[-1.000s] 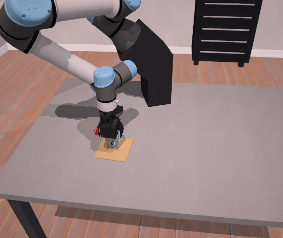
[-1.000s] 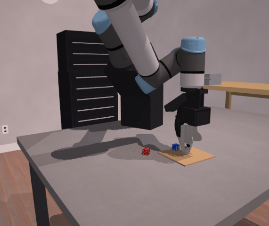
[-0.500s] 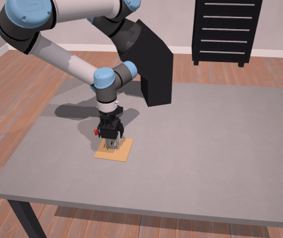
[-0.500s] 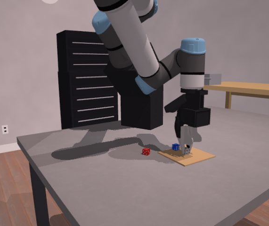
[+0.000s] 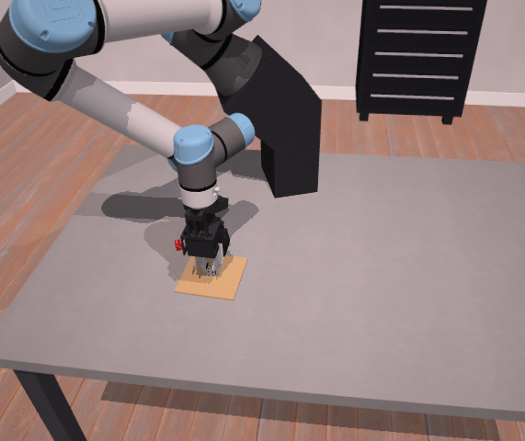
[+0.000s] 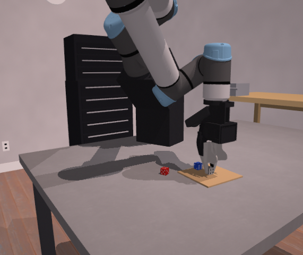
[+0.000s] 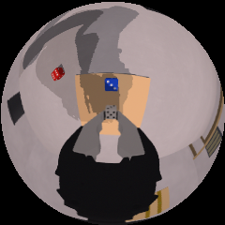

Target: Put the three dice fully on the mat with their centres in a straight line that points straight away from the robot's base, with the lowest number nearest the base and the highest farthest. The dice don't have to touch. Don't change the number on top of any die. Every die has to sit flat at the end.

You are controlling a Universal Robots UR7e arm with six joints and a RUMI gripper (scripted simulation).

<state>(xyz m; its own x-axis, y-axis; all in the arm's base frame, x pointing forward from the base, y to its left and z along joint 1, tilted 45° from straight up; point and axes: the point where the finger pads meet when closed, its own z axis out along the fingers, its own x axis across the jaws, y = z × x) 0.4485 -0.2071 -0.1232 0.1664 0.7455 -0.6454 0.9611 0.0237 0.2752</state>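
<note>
My gripper [image 6: 210,168] is shut on a grey die [image 7: 111,112] with dark pips, low over the tan mat [image 6: 209,175]. The grey die also shows in the exterior view [image 6: 210,170] and in the top view [image 5: 210,270], at or just above the mat; I cannot tell if it touches. A blue die [image 6: 197,166] sits flat on the mat near its far edge, also in the wrist view [image 7: 112,83]. A red die [image 6: 164,170] lies on the grey table off the mat, also in the wrist view [image 7: 57,73] and partly hidden behind the gripper in the top view [image 5: 178,244].
The mat [image 5: 211,277] lies on the left part of a grey table. The black robot base block [image 5: 283,137] stands behind the mat. A black drawer cabinet [image 5: 419,57] stands by the far wall. A wooden table [image 6: 277,100] stands beyond.
</note>
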